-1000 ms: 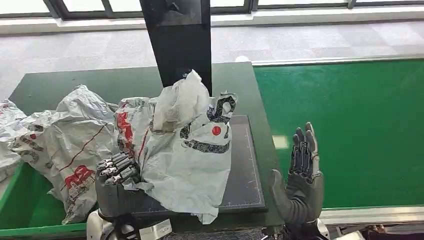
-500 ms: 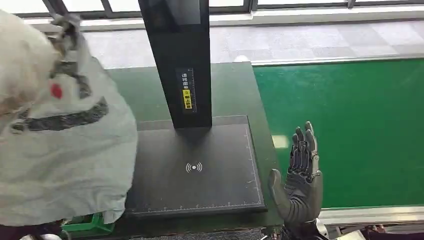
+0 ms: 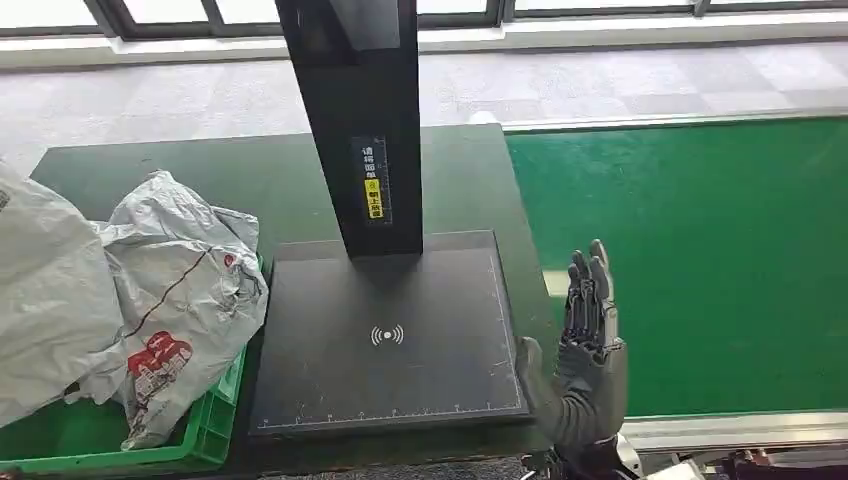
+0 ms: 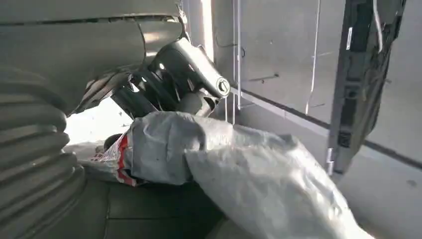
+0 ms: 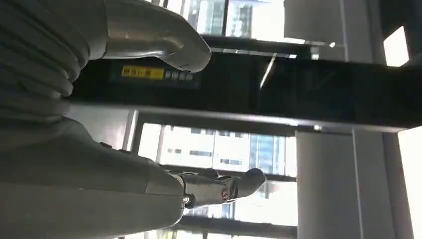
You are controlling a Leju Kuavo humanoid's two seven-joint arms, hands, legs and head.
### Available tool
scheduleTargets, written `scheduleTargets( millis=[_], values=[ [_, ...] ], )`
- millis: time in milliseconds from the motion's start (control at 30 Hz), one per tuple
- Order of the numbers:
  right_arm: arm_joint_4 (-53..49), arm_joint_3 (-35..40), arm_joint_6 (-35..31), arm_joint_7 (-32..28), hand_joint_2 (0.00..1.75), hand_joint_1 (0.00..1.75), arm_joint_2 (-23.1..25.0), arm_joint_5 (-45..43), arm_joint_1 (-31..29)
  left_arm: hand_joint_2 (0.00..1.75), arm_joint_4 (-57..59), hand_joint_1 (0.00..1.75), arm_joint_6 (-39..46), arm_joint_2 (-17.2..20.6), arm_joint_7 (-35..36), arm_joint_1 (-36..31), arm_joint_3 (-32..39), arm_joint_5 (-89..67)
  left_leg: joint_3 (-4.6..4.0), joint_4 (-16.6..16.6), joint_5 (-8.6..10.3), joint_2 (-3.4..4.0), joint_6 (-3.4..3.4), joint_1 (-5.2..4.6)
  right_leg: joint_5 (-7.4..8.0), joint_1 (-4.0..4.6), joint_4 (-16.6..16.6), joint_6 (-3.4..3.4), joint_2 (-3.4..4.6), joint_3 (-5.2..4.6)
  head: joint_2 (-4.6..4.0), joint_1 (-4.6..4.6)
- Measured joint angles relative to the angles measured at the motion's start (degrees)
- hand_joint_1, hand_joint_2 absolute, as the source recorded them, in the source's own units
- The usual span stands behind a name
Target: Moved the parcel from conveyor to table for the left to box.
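Over the green plastic crate (image 3: pixel 215 425), the left hand (image 4: pixel 164 79) pinches a limp grey plastic parcel (image 4: pixel 239 169); light, slippery, best bunched. Right hand (image 3: pixel 585 350) spread, empty.

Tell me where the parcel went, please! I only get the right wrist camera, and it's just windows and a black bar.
Observer: The head view has a big grey parcel on the robot's far left, hanging over the green crate.
Operator: Is my right hand holding anything?
Observer: No. The right hand is open, fingers pointing up, beside the black scanner pad.
Operator: And the left hand?
Observer: The left wrist view shows the left hand right against a crumpled grey bag, holding it up.
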Motion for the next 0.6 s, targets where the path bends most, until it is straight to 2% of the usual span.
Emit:
scheduleTargets(
  millis=[200, 300, 333, 433, 467, 533, 600],
  values=[
    [0.11, -0.09, -1.95, -0.05, 1.75, 0.00, -0.35, -0.62, 0.27, 1.75, 10.71, 1.75, 0.00, 0.02, -0.02, -1.14, 1.73, -6.87, 0.03, 0.02, 0.02, 0.00, -0.02, 0.00, 0.02, 0.00, 0.00, 0.00, 0.01, -0.01, 0.00, 0.02],
    [0.13, -0.09, -2.62, -0.04, 1.75, 0.00, -0.37, -0.29, 0.62, 1.75, 18.76, 1.75, -0.04, 0.13, 1.47, -2.76, 1.73, -18.20, 0.04, 0.02, 0.02, -0.05, -0.01, -0.05, 0.01, -0.03, 0.00, 0.01, -0.02, -0.02, 0.00, 0.02],
    [0.15, -0.09, -2.60, -0.04, 1.75, 0.00, -0.37, -0.29, 0.73, 1.75, 21.25, 1.75, -0.38, 0.28, 2.96, -3.38, 1.64, -21.27, 0.06, 0.03, 0.02, -0.02, -0.01, -0.04, 0.01, -0.02, -0.02, 0.01, 0.01, -0.10, 0.00, 0.02],
    [0.17, -0.15, -1.55, -0.05, 1.75, 0.00, -0.42, -0.18, 1.34, 1.75, 32.01, 1.75, -5.36, 1.01, 16.70, -6.88, -1.20, -37.51, 0.01, 0.03, 0.03, -0.04, 0.00, -0.05, 0.09, -0.04, -0.01, 0.06, -0.02, 0.03, 0.00, 0.02],
    [0.20, -0.18, -1.20, -0.05, 1.75, 0.00, -0.44, -0.11, 1.34, 1.75, 35.08, 1.75, -6.34, 1.18, 19.22, -7.74, -2.25, -39.86, 0.01, 0.03, 0.04, -0.05, -0.01, -0.05, 0.11, -0.03, -0.01, 0.07, -0.03, 0.02, 0.00, 0.00],
    [0.44, -0.50, -0.48, -0.02, 1.75, 0.00, -0.44, 0.04, 1.45, 1.75, 39.89, 1.75, -7.13, 1.60, 21.42, -9.08, -4.57, -41.16, 0.06, 0.00, 0.12, -0.09, 0.04, -0.05, 0.13, -0.17, 0.00, 0.07, -0.04, 0.07, 0.00, 0.02],
    [0.74, -0.90, -0.11, -0.02, 1.75, 0.00, -0.44, 0.21, 1.43, 1.75, 43.17, 1.75, -7.21, 2.05, 22.47, -10.88, -6.31, -41.44, 0.09, -0.04, 0.19, -0.59, 0.18, -0.16, -0.05, -0.32, -0.01, 0.33, -0.51, 0.21, 0.00, 0.00]
  ],
)
